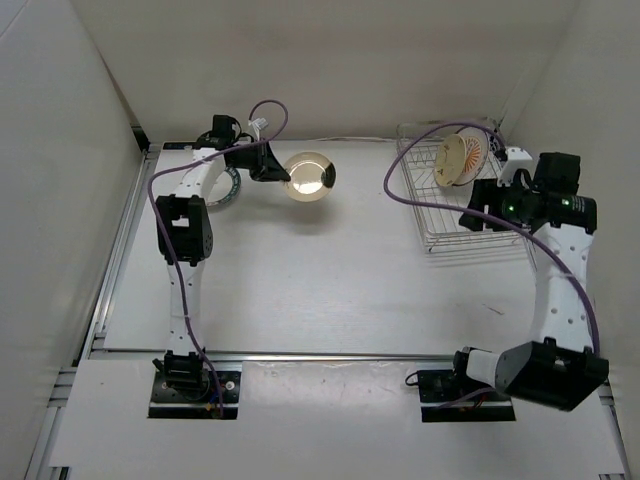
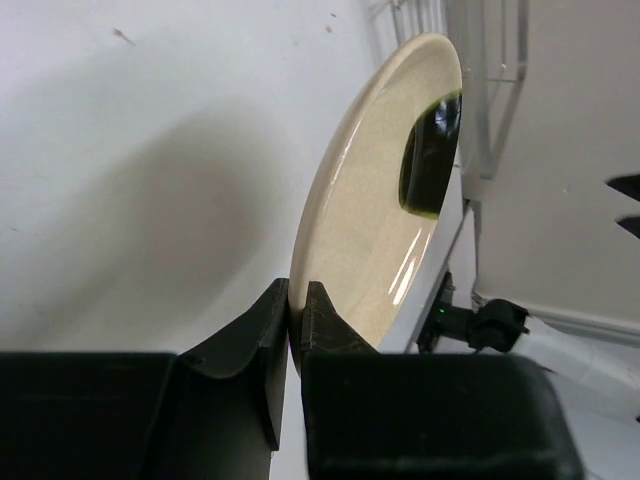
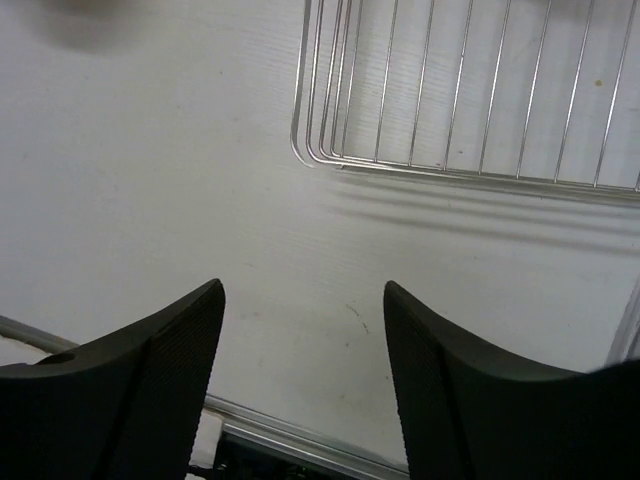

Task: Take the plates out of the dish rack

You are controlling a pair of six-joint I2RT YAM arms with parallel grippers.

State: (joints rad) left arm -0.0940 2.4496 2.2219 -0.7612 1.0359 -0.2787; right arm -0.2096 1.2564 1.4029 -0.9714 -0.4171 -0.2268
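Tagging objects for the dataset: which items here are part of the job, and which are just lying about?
Job: tan plate, pinched by left fingers; lettered plate; sunburst plate; dish rack.
Lying about: purple cables.

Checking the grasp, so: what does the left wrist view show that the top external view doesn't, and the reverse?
Left wrist only: the left gripper pinching the tan plate at its rim, close up. Top external only: the sunburst plate in the dish rack, and the dark-rimmed plate on the table by the left arm. Both: the tan plate in the left gripper.
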